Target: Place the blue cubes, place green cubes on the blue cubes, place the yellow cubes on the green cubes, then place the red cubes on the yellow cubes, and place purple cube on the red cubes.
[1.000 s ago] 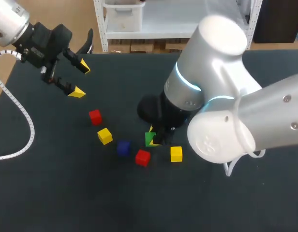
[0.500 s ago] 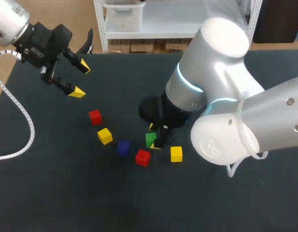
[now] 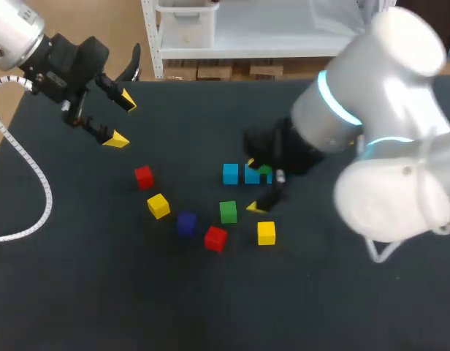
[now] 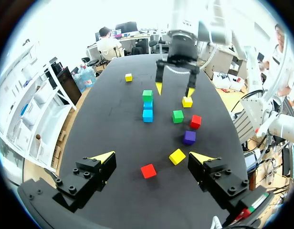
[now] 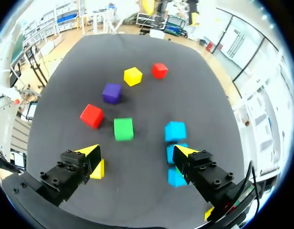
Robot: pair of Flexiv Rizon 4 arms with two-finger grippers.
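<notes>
Your right gripper (image 3: 253, 186) hangs wide open, empty, beside the blue cubes (image 3: 230, 173); a green cube (image 3: 228, 212) lies near; both sit mid-table (image 3: 210, 307), well apart from its edges; left gripper (image 3: 123, 120) wide open by the far-left corner.

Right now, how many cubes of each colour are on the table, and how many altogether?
Blue cubes: 3
Green cubes: 2
Yellow cubes: 3
Red cubes: 2
Purple cube: 1
Total: 11

Blue cubes (image 3: 230, 173), green cube (image 3: 228, 211), purple cube (image 3: 185, 224), black table (image 3: 137, 292)
</notes>
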